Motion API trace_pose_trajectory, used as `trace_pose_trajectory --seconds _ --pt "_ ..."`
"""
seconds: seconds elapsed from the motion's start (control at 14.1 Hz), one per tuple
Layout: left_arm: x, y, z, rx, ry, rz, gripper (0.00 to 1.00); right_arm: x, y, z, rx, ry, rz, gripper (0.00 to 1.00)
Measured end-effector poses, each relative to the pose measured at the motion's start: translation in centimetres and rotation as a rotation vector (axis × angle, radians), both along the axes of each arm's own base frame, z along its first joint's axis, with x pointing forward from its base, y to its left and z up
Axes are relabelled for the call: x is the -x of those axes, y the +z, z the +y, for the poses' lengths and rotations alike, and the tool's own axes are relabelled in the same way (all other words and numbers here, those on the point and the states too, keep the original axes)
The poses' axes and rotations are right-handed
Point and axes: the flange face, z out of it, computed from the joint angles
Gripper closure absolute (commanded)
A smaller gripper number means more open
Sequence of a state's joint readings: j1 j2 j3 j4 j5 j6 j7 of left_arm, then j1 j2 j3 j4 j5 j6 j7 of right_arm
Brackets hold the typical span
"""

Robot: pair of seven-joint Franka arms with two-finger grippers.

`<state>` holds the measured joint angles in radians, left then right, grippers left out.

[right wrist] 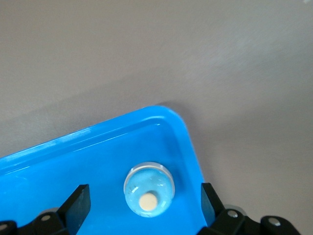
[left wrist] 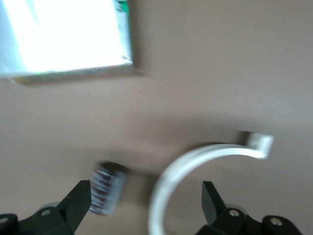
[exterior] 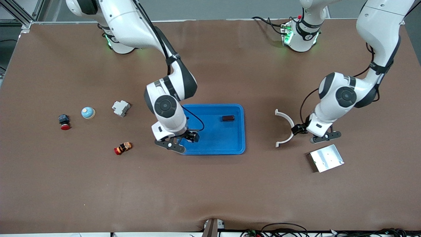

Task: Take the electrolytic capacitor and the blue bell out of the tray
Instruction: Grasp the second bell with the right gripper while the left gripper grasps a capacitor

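Brown surface (exterior: 210, 191) carries everything. Both my arms reach in from their bases.

Blue tray (exterior: 243, 131) sits mid-surface. My right tool (exterior: 180, 141) hangs low over the tray corner that lies nearest the front camera, at the right arm's end. Its fingers are spread wide and hold nothing. In the right wrist view the bell (right wrist: 149, 191), pale blue with a cream button on top, sits upright inside that tray (right wrist: 98, 147) corner. It is between the tool's (right wrist: 144, 196) fingers with gaps on both sides, not touched. In the front view my arm hides the bell.

Silver metal plate (exterior: 325, 158) lies toward the left arm's end, nearer the front camera than the tray. White curved bracket (exterior: 286, 126) lies between tray and plate. My left tool (exterior: 312, 133) is over the bracket's edge, jaws wide open, empty. The left wrist view shows the bracket (left wrist: 195, 161) and plate (left wrist: 68, 39). It also shows a small dark striped thing (left wrist: 105, 188) near one finger, too blurred to name.

Grey block (exterior: 121, 108) lies toward the right arm's end, blue dome (exterior: 88, 113) beside it, and the red-capped button (exterior: 64, 121) closest to that end. Red-orange piece (exterior: 123, 148) lies nearer the camera than the block.

Capacitor (exterior: 228, 118), dark and on its side, is in the tray, well apart from the bell's corner.
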<state>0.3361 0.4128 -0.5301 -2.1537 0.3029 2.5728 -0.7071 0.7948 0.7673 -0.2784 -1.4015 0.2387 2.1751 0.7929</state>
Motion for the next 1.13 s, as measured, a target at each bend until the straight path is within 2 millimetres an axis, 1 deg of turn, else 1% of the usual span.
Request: trace_pose_trajectory --seconds 0.14,0.21,0.35,0.49,0.64,0.99,1.13 --pt "0.4 0.9 -3.0 0.035 0.148 0.000 0.00 0.7 -2.3 1.1 0.001 0.011 0.014 0.00" --pt "0.4 1.4 -4.2 0.052 0.226 0.000 0.00 0.9 -3.0 1.3 0.004 0.016 0.021 0.00" --pt "0.3 2.5 -6.5 0.086 0.379 -0.004 0.00 1.3 -3.6 1.9 0.002 0.024 0.030 0.00" --pt "0.6 3.5 -9.6 0.111 0.522 0.001 0.00 1.8 -3.6 2.5 -0.003 0.036 0.034 0.00" --pt "1.1 4.1 -12.2 0.121 0.639 0.015 0.00 2.0 -3.9 2.7 -0.001 0.040 0.039 0.00" --pt "2.6 4.5 -16.5 0.133 0.888 0.055 0.00 2.1 -5.8 2.4 0.045 0.063 0.043 0.00" --pt "3.2 4.6 -18.1 0.138 0.990 0.071 0.00 2.2 -6.2 2.3 0.050 0.064 0.044 0.00"
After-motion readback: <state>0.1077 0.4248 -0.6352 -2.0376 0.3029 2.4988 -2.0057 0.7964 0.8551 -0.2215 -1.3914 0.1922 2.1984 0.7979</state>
